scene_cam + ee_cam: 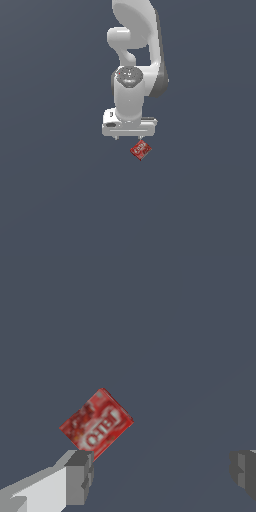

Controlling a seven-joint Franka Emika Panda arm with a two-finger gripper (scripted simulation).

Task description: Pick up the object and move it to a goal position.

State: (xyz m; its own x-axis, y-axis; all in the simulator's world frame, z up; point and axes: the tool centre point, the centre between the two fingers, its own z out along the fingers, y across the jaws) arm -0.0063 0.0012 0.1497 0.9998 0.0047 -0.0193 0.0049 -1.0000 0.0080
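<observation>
The object, a small red flat box [140, 149] with white print, lies on the dark grey surface, turned diagonally. In the exterior view it sits just below the white gripper [128, 136], off toward that view's right, under one finger. The wrist view shows the red box [96, 424] close to one grey fingertip [80, 476], partly beyond it, while the other fingertip [244, 470] stands far off. The gripper [162, 472] is open, with only bare surface between its fingers. Nothing is held.
The white arm [137, 55] rises behind the gripper toward the top of the exterior view. A plain dark grey surface [60, 190] spreads all around, with no other objects in sight.
</observation>
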